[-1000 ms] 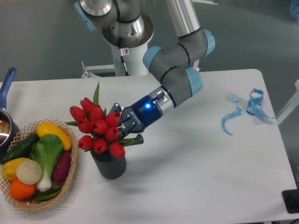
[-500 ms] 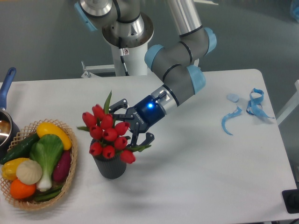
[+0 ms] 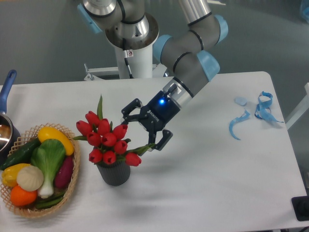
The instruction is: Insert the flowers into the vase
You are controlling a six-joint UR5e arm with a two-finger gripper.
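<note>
The red tulip bunch (image 3: 107, 142) stands in the dark grey ribbed vase (image 3: 114, 173), which sits upright on the white table (image 3: 203, 183) just right of the wicker basket (image 3: 71, 186) of vegetables. The stems are hidden inside the vase mouth; only heads and green leaves show above the rim. The bunch spreads wider than the vase and leans slightly toward the basket side, its long axis close to vertical.

The gripper (image 3: 145, 126) is released: both fingers are spread wide, one finger (image 3: 130, 107) reaching toward the upper tulip heads, the other ending near a green leaf at the bunch's lower right. Whether that lower fingertip touches the leaf cannot be settled from this view. Nothing is clamped between the jaws.

Key relation: the flowers lie to the image-left of the claw and slightly below it, directly along the line in which the open jaws point. The claw's approach axis runs obliquely down toward the bunch, across the near-vertical stems.

Judgement: insertion appears complete, the flowers supported by the vase alone. The remaining move is a retreat up and to the image-right, away from the bunch. The risk is a finger snagging the right-hand leaf and tipping the light vase or dragging the bunch out.

Blue scraps (image 3: 251, 115) lie far to the right, well apart from the work.
</note>
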